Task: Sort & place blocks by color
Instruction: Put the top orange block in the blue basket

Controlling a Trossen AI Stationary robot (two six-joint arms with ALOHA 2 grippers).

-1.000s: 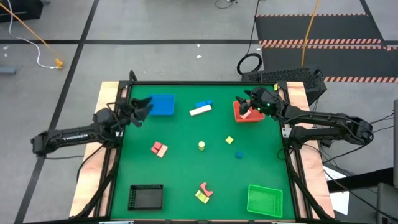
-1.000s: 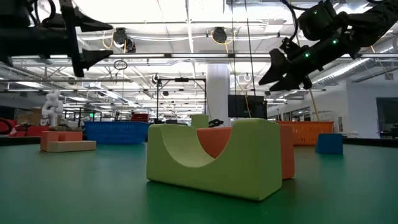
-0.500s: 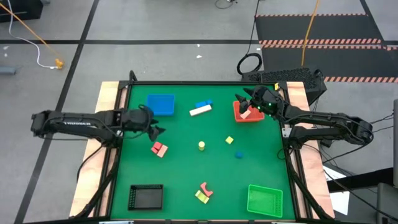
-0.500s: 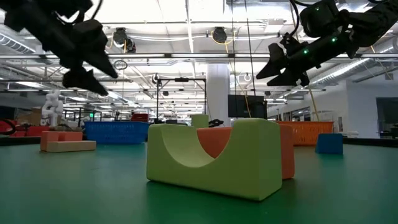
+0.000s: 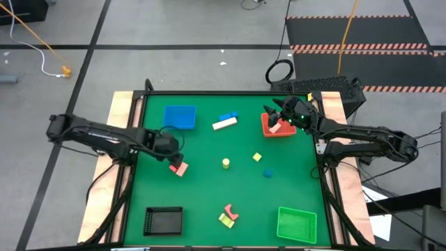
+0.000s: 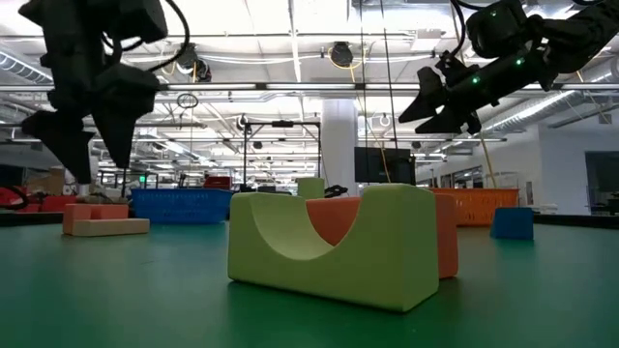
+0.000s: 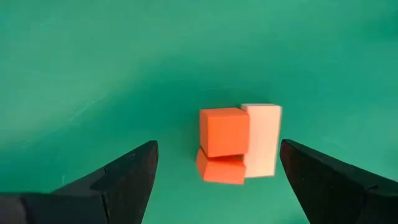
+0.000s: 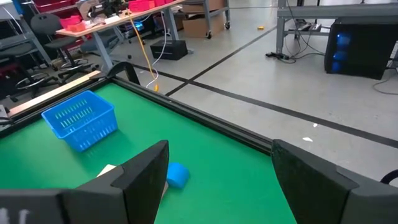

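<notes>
Left end effector [image 7: 214, 165] wide open above red blocks [image 7: 222, 144]

Rows of ceiling strip lights [image 6: 290, 19] flood the hall evenly and glare white at table level. The flat green table mat [image 5: 209, 188] shows only faint, soft shadows. Up close, the yellow-green arch block [image 6: 334, 246] looks soft and slightly blurred; the distant background stays sharper.
</notes>
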